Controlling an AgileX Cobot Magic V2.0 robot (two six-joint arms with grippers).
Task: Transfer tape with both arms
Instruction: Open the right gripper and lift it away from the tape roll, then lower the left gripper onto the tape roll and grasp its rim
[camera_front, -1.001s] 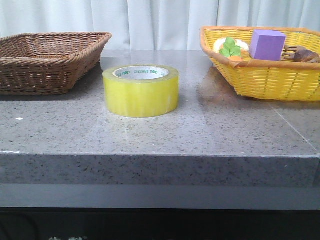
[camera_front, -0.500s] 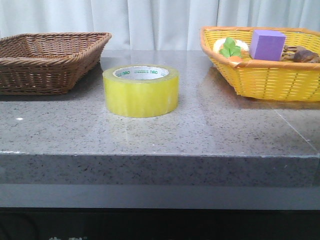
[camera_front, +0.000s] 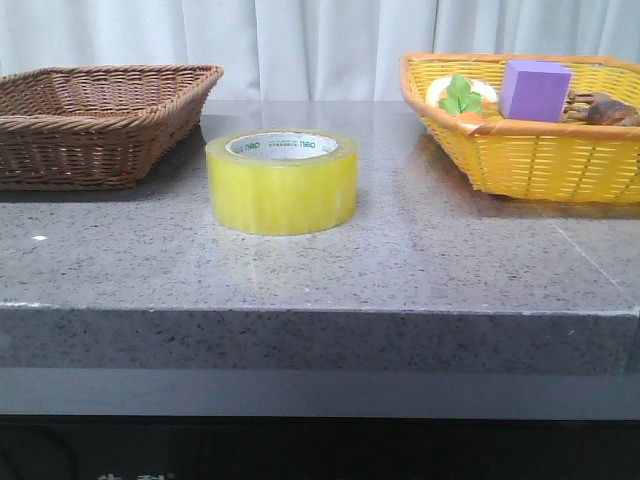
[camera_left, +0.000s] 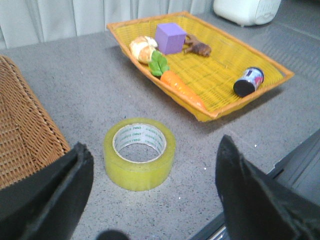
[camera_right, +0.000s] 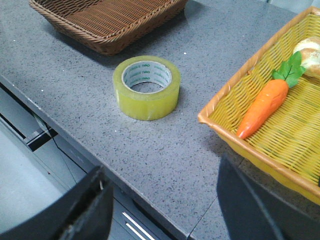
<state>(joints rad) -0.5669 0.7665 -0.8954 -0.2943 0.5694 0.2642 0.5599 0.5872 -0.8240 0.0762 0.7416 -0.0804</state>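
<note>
The tape (camera_front: 282, 181), a wide yellow translucent roll with a white core and green print, lies flat on the grey stone table between two baskets. It shows in the left wrist view (camera_left: 139, 153) and in the right wrist view (camera_right: 147, 87). My left gripper (camera_left: 152, 192) is open and empty, above the table's front edge, with the tape just beyond its fingers. My right gripper (camera_right: 162, 200) is open and empty, over the table's front edge, well short of the tape. Neither gripper appears in the front view.
A brown wicker basket (camera_front: 95, 120) stands at the left. A yellow basket (camera_front: 530, 150) at the right holds a purple cube (camera_front: 535, 89), a toy carrot (camera_right: 262, 106), a small can (camera_left: 248, 81) and other items. A white appliance (camera_left: 246, 9) stands behind.
</note>
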